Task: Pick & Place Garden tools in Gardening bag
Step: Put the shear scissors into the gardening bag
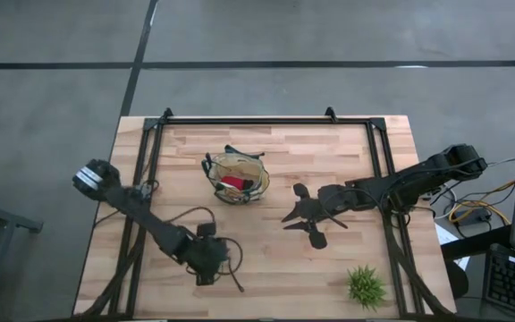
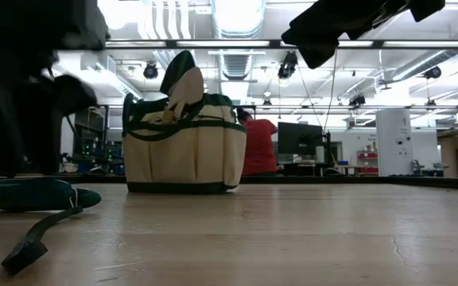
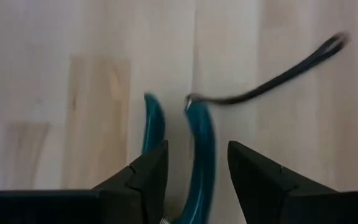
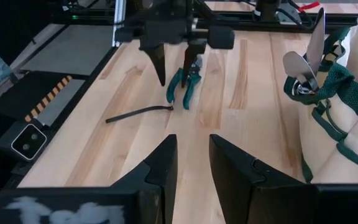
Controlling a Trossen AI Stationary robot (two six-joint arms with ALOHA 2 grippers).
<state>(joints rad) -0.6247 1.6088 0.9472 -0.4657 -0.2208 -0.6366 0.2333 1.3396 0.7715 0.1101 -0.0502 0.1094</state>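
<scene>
**Straddle both handles before closing**

Wooden desk (image 1: 275,268) planks run under both arms, with the gardening bag (image 1: 236,178) sitting toward twelve o'clock of centre, silver blades already poking from it. At about seven o'clock the left gripper (image 3: 196,171) is down over the green-handled pruners (image 3: 194,146), which lie flat on the desk; its fingers (image 3: 145,177) are spread, one teal handle between them and the other under the near finger. I'd judge it should shift so both handles sit inside the gap, then squeeze firmly. A thin black strap (image 3: 272,84) trails from the pruners and could drag. The right gripper (image 4: 191,168) hovers at three o'clock, fingers parted, grasping nothing.
</scene>
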